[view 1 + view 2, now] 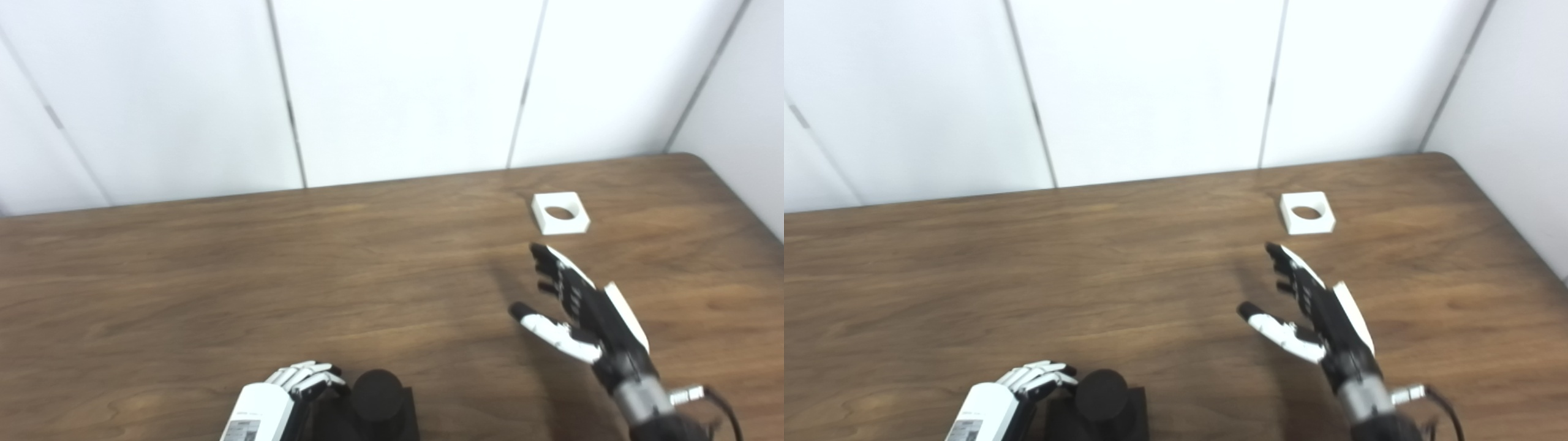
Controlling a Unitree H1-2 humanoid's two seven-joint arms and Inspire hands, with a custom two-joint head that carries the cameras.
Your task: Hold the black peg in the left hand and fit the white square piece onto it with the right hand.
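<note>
The black peg (pixel 378 395), a round post on a square black base, stands at the table's near edge. My left hand (pixel 288 395) is beside it on its left, fingers curled toward the base; whether it grips the peg I cannot tell. The white square piece (pixel 560 212) with a round hole lies flat at the far right of the table. My right hand (pixel 572 309) hovers open a little short of it, fingers stretched toward it and thumb spread left, holding nothing.
The wooden table (pixel 245 294) ends at white wall panels behind and has a rounded corner at the far right (pixel 698 160). The right edge runs diagonally down the picture's right side.
</note>
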